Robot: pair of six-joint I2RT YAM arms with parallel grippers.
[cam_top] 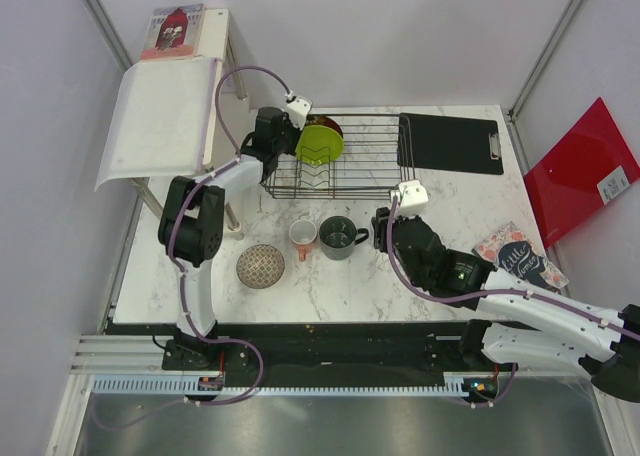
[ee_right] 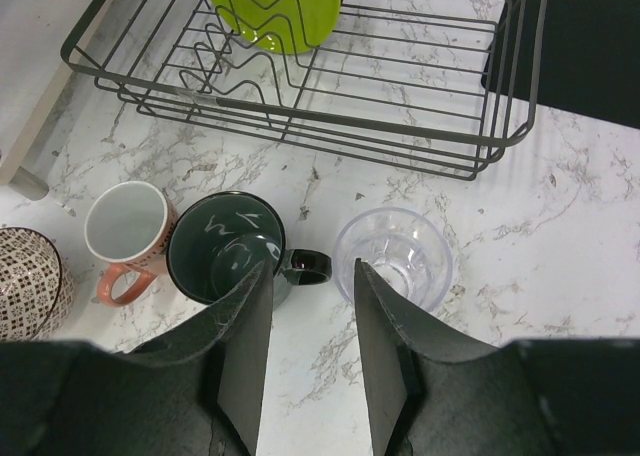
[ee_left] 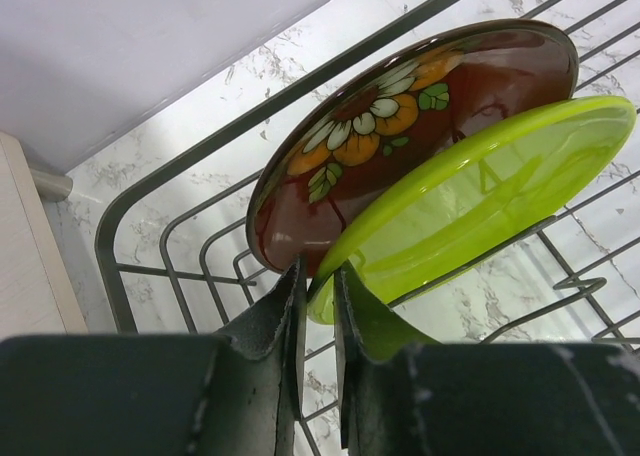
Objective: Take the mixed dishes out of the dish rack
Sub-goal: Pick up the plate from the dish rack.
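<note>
The dish rack [cam_top: 350, 190] [ee_right: 300, 126] [ee_left: 110, 238] holds a lime-green plate [cam_top: 318, 144] [ee_left: 480, 196] [ee_right: 275, 11] standing on edge, with a dark red patterned bowl [cam_top: 333, 126] [ee_left: 400, 106] leaning behind it. My left gripper [cam_top: 296, 144] [ee_left: 318, 276] is shut on the plate's left rim. On the table in front of the rack stand a small patterned bowl [cam_top: 260, 266] [ee_right: 25, 281], an orange-red cup [cam_top: 303, 236] [ee_right: 125, 226], a dark grey mug [cam_top: 338, 236] [ee_right: 225, 246] and a clear glass [ee_right: 392, 256]. My right gripper [cam_top: 380, 219] [ee_right: 312, 271] hangs open between mug and glass, holding nothing.
A black clipboard [cam_top: 450, 143] [ee_right: 590, 36] lies right of the rack. A white shelf stand [cam_top: 165, 116] with a book [cam_top: 175, 28] on it stands at the back left. A red folder [cam_top: 580, 171] leans at the right, and a lettered card [cam_top: 515, 251] lies nearby.
</note>
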